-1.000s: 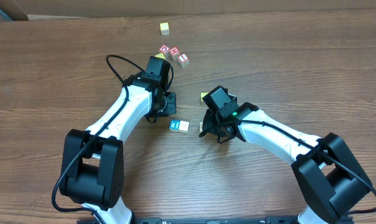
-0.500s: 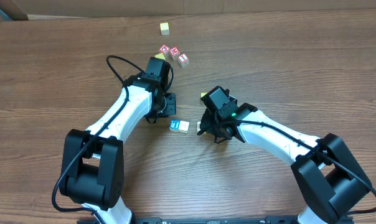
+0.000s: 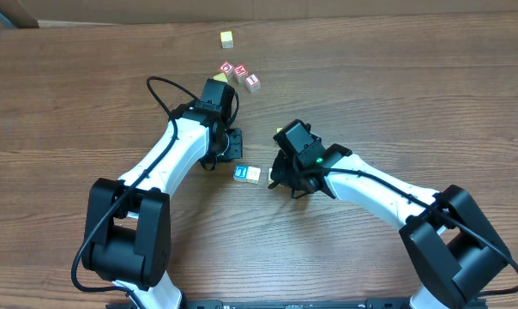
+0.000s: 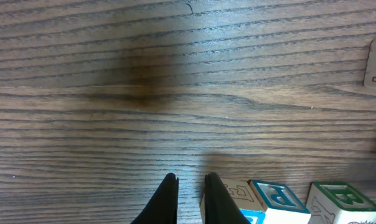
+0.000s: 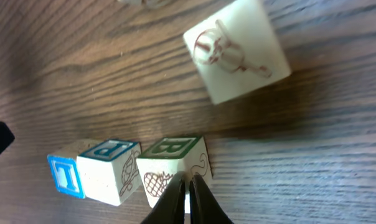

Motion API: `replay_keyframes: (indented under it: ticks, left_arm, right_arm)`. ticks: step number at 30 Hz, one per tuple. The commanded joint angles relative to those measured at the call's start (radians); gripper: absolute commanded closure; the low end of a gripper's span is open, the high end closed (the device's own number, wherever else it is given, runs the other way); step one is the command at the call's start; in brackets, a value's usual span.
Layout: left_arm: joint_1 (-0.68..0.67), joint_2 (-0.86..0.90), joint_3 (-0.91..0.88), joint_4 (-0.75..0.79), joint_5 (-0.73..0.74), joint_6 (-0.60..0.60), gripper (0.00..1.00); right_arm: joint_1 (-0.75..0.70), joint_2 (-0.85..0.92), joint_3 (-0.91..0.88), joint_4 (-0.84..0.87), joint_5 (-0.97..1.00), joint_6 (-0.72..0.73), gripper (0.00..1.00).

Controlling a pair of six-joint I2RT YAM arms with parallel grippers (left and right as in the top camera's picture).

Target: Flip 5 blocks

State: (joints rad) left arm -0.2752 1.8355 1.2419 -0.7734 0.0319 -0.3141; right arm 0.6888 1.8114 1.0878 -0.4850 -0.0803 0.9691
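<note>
Blocks (image 3: 247, 173), overhead: short row on table (image 3: 413, 86). Left wrist: left gripper (image 4: 190, 185) clenched, empty, just beside the row. Right wrist: right gripper (image 5: 187, 196) clenched, empty, tips at B block (image 5: 172, 163); cream block (image 5: 238, 50) lies apart.

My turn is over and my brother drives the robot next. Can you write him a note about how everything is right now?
Left jaws: shut, empty, low over the table, next to the block row.
Right jaws: shut, holding nothing, tips at the green B block.
Blocks: blue T block, blue P block and green B block stand in a row. A cream block with a red print sits apart.
Done: cannot tell how many are flipped.
Left: probably the green B block next, then the others.
</note>
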Motion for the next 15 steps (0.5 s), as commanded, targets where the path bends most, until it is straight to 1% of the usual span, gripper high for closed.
replay_keyframes:
  ticks: [1, 5, 7, 15]
  left_arm:
    - [0.001, 0.008, -0.013, -0.002, -0.013, -0.007, 0.91]
    - [0.001, 0.008, -0.013, -0.001, -0.013, -0.007, 0.91]
    - [0.001, 0.008, -0.013, -0.001, -0.013, -0.007, 0.91]
    - [0.001, 0.008, -0.013, -0.009, -0.013, -0.007, 0.91]
  right_arm:
    - [0.007, 0.013, -0.009, -0.011, 0.040, 0.011, 0.93]
    - [0.007, 0.013, -0.009, -0.014, 0.068, 0.012, 0.93]
    - [0.007, 0.013, -0.009, -0.018, 0.068, 0.012, 0.96]
    - [0.005, -0.030, -0.008, -0.035, 0.089, 0.016, 0.96]
